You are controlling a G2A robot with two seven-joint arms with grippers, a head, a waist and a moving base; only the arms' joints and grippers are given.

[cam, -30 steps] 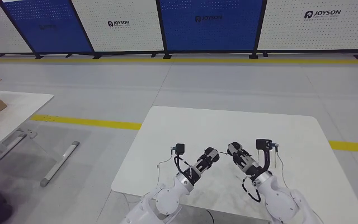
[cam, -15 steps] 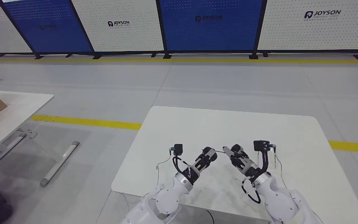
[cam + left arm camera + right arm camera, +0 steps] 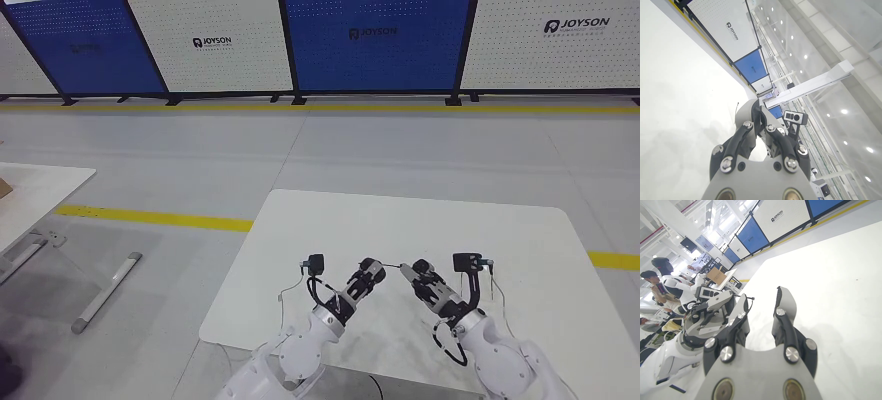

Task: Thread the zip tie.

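over the table (image 3: 420,215), left gripper (image 3: 373,268) faces right gripper (image 3: 408,269), zip tie (image 3: 752,298) between them

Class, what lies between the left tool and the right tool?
The zip tie, a thin dark strand bridging the gap from left tool to right tool; the top view shows it.

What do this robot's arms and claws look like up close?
The left arm and right arm are glossy white shells with black cables looping at the wrists. The left gripper and right gripper each have two grey tapered fingers, black ribbed pads, black linkage bars and silver screws.
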